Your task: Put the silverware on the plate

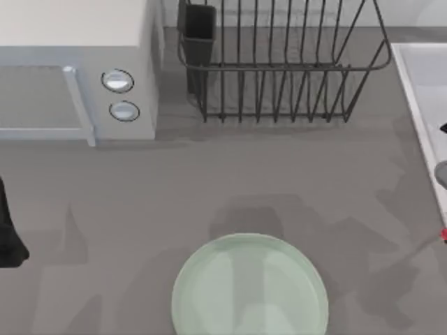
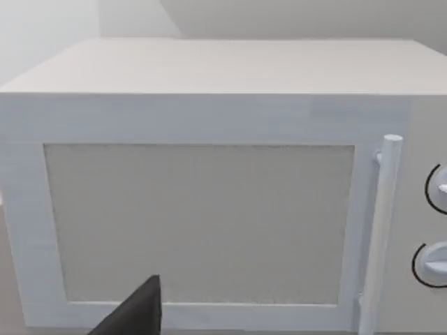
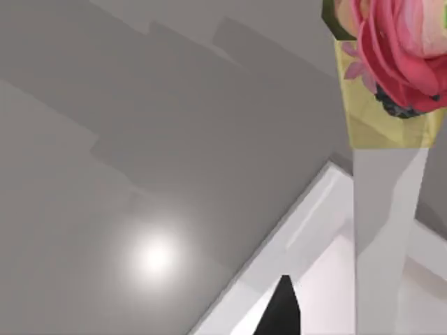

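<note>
At the top view's right edge, a red-pink knob (image 1: 443, 234) is seen, the silverware (image 3: 387, 174) apparently carried by the right tool; grip cannot be told. Plate (image 1: 250, 289) lies front-centre on the bench (image 1: 209, 188).

Setting: rendered kitchen countertop.

A grey counter (image 1: 105, 202) carries a white microwave (image 1: 77, 70) with two round dials and a bar handle, a dark wire dish rack (image 1: 279, 63) behind, a white sink (image 1: 426, 91) at the right edge, and a pale green plate (image 1: 250, 289) at the front.
</note>
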Motion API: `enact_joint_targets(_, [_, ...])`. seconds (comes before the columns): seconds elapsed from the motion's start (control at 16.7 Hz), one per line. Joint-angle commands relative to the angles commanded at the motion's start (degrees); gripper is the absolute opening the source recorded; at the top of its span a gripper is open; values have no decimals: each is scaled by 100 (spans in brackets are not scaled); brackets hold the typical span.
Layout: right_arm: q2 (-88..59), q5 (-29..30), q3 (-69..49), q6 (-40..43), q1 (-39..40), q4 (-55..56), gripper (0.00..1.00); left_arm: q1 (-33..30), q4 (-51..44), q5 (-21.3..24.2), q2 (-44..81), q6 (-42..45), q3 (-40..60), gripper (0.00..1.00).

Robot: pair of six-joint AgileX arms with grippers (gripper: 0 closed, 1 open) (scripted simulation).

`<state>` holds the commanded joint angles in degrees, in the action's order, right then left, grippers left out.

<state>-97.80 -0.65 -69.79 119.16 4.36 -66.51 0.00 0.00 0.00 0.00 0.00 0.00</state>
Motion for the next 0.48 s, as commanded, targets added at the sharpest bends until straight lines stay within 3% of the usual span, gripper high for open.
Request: enact_joint_targets(0.48, [-985, -26, -798, 5967, 2973, 112, 0, 0, 0, 0, 0, 0, 0, 100])
